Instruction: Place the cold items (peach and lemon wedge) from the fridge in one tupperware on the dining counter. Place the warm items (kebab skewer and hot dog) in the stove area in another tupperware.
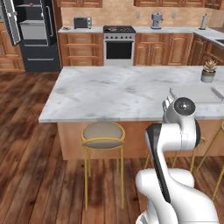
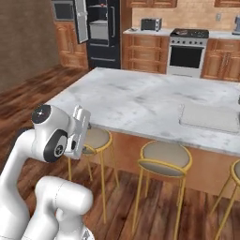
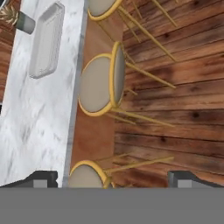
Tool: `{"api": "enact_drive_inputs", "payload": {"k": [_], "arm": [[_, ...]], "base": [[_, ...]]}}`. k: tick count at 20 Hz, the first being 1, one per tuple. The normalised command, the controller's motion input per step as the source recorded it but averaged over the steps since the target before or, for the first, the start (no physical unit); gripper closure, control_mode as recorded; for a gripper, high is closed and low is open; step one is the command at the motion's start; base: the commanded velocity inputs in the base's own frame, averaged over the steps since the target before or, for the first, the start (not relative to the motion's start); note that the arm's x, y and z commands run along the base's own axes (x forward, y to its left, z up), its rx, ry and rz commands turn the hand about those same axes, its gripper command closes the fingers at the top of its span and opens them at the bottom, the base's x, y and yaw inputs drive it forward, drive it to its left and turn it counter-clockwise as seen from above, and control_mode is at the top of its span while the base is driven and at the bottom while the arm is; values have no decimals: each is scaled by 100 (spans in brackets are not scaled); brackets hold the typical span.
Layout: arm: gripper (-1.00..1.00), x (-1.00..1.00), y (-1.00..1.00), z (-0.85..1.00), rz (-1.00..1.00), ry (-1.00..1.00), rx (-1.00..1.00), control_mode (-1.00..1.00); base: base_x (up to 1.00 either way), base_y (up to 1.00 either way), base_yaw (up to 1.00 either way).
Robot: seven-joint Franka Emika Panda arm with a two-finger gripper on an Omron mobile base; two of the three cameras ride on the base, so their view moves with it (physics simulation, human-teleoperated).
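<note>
My gripper (image 3: 113, 178) is open, its two dark fingertips (image 3: 43, 178) standing wide apart with nothing between them. It hangs over the wooden floor in front of the dining counter (image 1: 113, 94), above the stools. One flat grey tupperware (image 1: 197, 93) (image 2: 209, 118) (image 3: 46, 41) lies on the counter's right part, with nothing visible in it. The fridge (image 1: 33, 33) (image 2: 101, 30) stands at the far left with its door open. The stove (image 1: 119, 43) (image 2: 188, 49) is at the back wall. Peach, lemon wedge, kebab skewer and hot dog are hidden or too far off to make out.
Gold-legged stools (image 1: 103, 134) (image 2: 165, 157) (image 3: 98, 83) line the counter's near side. A small potted plant (image 1: 208, 72) (image 3: 17, 18) stands beyond the tupperware. A toaster oven (image 1: 82, 22) and a mixer (image 1: 156, 19) sit on the back counter.
</note>
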Motion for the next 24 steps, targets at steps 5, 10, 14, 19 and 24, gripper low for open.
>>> {"api": "enact_drive_inputs", "payload": {"k": [5, 10, 14, 19, 24], "arm": [[-100, 0, 0, 0, 0, 0, 0, 100], [-100, 0, 0, 0, 0, 0, 0, 100], [-100, 0, 0, 0, 0, 0, 0, 100], [-100, 0, 0, 0, 0, 0, 0, 100], [-100, 0, 0, 0, 0, 0, 0, 100]], "base": [[0, 100, -3], [9, 100, -7], [34, 100, -12], [56, 100, -15], [70, 100, -20]]}}
